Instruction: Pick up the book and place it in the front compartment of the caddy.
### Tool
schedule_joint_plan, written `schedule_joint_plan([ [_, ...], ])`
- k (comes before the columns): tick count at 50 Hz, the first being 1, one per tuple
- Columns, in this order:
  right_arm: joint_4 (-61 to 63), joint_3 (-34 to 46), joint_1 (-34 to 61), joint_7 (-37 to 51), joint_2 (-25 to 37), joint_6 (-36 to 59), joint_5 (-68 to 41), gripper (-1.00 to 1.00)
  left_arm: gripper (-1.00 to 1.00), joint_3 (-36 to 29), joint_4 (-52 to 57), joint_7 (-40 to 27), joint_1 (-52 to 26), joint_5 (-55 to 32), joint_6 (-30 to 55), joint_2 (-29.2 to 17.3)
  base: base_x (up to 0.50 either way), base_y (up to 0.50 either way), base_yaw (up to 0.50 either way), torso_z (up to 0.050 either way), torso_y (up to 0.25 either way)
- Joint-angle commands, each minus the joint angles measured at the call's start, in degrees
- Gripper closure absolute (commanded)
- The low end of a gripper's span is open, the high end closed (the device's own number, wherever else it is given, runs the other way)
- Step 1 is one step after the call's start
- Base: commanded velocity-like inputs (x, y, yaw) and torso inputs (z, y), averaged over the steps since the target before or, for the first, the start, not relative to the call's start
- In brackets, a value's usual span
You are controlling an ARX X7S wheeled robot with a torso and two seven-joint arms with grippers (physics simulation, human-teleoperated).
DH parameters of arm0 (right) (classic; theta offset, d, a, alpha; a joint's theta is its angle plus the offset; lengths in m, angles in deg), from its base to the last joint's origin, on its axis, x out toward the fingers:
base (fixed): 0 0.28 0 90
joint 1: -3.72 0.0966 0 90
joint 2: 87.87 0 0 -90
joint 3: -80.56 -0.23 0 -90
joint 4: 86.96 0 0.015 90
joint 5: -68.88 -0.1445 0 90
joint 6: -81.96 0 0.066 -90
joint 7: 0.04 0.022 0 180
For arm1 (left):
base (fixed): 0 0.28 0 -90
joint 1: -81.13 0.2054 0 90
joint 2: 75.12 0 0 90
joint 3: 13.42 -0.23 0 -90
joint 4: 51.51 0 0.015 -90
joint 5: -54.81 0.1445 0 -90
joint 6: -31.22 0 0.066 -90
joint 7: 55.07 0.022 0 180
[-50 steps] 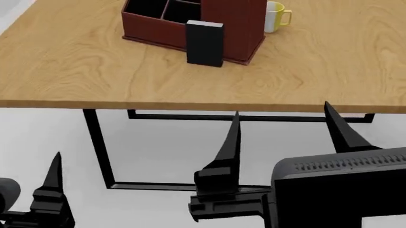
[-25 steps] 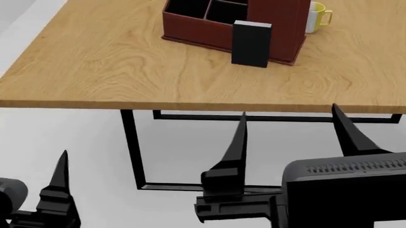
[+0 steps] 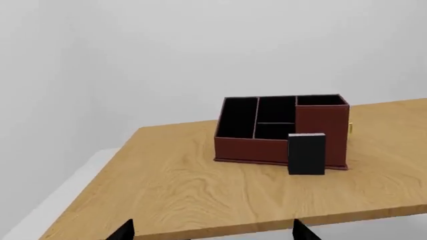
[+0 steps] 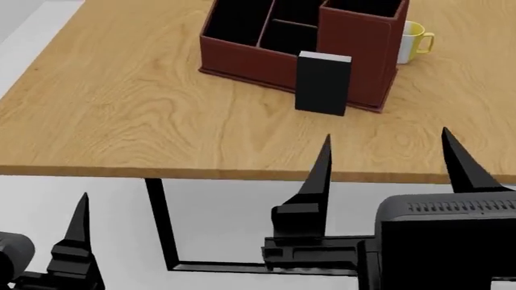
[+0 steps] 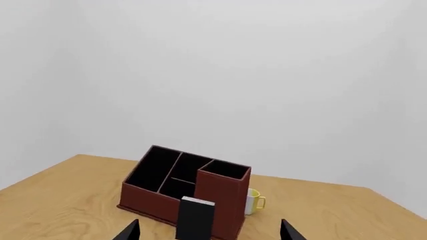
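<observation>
Stood upright against the caddy [image 4: 266,57], well back from the table's [image 4: 121,115] near edge: the book [image 4: 323,83]. Right gripper [image 4: 387,166] spread wide, empty; left gripper [image 4: 81,223] apparently open, only partly seen.

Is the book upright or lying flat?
Upright: the book stands on end on the table, against the caddy.

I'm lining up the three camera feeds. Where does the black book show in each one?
Head view: the book stands upright, upper centre, in front of the caddy.
Left wrist view: the book shows right of centre, against the caddy's front wall.
Right wrist view: the book shows at the bottom centre.
Shared landmark: the caddy's taller end section, beside the book.
</observation>
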Motion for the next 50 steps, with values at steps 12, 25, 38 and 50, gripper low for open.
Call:
schedule_joint_plan([
  [12, -1.4, -0.5, 3.7, 2.5, 2.9, 0.5, -2.0, -1.00, -1.00, -0.1, 1.0, -2.1, -0.8, -2.7, -1.2, -1.6, 0.50, 0.00, 0.00, 0.000, 0.002],
  [25, -1.2, -0.8, 4.8, 4.2, 4.2, 0.6, -4.1, -1.00, -1.00, 0.0, 0.6, -3.1, -1.3, -3.7, -2.1, -2.8, 0.50, 0.00, 0.00, 0.000, 0.001],
  [38, -1.1, -0.9, 6.2, 6.1, 5.3, 0.5, -6.9, -1.00, -1.00, 0.2, 0.3, -4.7, -3.6, -6.5, -1.5, -3.5, 0.50, 0.00, 0.00, 0.000, 0.002],
  [50, -0.7, -0.9, 5.2, 5.8, 5.8, -0.2, -6.3, -1.00, -1.00, 0.9, 0.7, -6.7, -4.9, -9.7, -0.7, -4.0, 0.50, 0.00, 0.00, 0.000, 0.002],
])
